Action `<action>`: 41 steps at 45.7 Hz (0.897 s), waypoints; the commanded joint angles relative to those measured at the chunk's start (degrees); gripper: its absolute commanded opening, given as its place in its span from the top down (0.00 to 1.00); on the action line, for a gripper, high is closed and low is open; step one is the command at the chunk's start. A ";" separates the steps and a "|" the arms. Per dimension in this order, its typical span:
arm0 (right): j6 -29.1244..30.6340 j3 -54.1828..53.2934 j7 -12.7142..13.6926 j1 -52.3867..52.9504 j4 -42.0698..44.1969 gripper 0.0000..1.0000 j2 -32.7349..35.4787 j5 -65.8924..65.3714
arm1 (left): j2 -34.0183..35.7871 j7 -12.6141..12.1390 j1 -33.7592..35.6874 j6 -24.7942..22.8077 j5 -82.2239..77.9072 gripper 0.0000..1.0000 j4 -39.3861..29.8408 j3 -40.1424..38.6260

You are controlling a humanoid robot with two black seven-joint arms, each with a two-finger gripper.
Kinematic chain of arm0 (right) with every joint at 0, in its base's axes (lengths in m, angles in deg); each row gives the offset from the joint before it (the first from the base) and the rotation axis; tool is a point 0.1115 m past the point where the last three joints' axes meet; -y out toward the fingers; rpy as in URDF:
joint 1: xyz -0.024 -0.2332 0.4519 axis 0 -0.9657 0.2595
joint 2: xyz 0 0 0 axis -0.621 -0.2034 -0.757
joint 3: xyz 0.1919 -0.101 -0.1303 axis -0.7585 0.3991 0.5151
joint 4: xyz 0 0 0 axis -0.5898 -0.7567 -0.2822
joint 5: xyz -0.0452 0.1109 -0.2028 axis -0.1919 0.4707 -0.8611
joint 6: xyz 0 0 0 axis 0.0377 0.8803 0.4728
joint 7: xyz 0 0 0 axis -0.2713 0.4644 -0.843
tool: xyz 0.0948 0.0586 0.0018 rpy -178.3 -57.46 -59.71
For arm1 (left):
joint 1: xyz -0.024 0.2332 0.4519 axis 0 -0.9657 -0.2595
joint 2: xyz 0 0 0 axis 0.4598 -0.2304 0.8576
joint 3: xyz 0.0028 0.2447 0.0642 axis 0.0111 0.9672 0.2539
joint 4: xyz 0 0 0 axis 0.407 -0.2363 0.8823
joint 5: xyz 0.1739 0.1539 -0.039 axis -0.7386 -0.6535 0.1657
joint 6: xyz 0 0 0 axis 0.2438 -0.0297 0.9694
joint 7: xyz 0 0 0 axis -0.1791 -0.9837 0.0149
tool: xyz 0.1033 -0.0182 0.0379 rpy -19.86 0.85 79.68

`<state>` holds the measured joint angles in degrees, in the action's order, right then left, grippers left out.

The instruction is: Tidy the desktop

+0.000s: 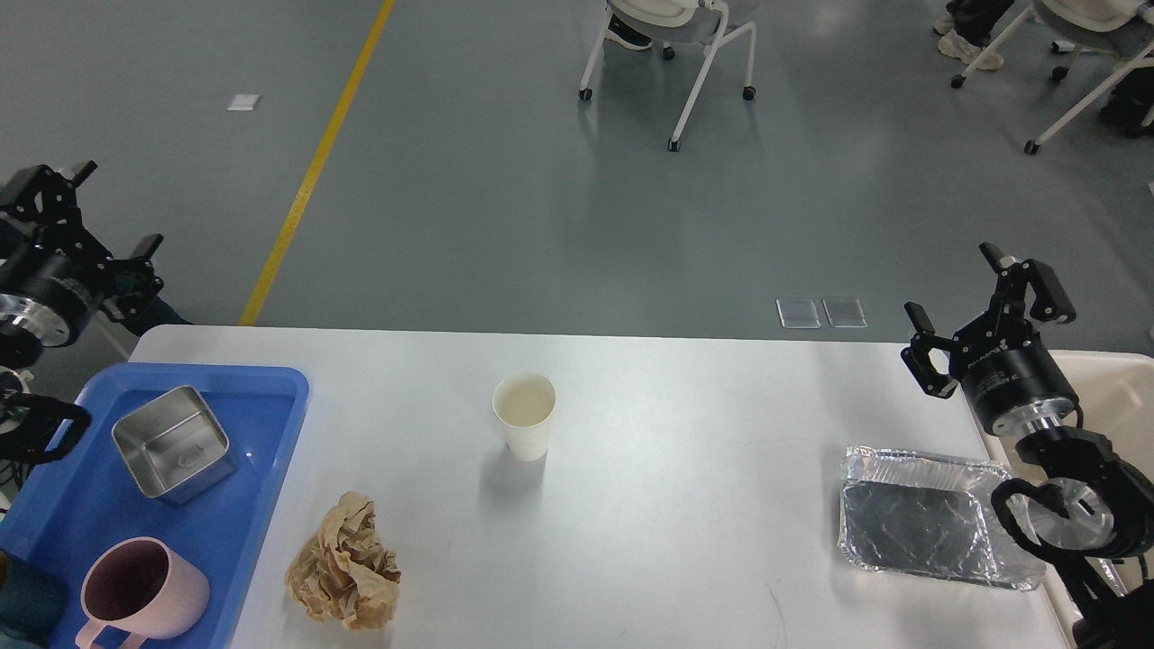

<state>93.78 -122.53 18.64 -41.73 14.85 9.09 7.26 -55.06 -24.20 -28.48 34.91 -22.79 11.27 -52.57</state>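
On desktop (pixel 685 469): cup (pixel 524 415), paper wad (pixel 345 563), foil tray (pixel 920 532) left; tin (pixel 171 442), mug (pixel 144 590) in blue tray (pixel 261 469). Left gripper (pixel 77 212), right gripper (pixel 987 311) released, empty.

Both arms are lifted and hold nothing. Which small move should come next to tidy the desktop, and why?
Probably bring the open right tool down toward the foil tray, the loose item nearest to it on the desktop. The paper cup and the crumpled brown paper also lie loose, but farther away. The left tool is raised beyond the blue tray.
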 commanded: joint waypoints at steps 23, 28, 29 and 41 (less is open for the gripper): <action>-0.20 10.37 1.23 -4.51 -17.20 0.00 17.44 -37.02 | -17.61 2.90 -17.53 1.10 -2.46 0.03 -15.39 -15.97; -0.46 14.16 2.29 -8.21 -24.06 0.00 26.85 -41.08 | -17.52 2.90 -18.76 1.54 -4.84 0.03 -16.28 -16.14; -0.46 14.86 2.20 -8.65 -24.42 0.00 28.43 -41.34 | -17.52 2.81 -18.94 1.72 -4.84 0.03 -16.19 -16.14; 0.41 26.63 -0.17 -9.53 -25.47 0.00 50.05 -41.87 | -17.70 2.72 -19.20 1.98 -4.93 0.03 -16.19 -15.79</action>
<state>93.90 -100.58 19.80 -51.32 -10.22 50.85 -34.49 -72.72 -21.45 -47.64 36.84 -27.66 -4.93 -68.49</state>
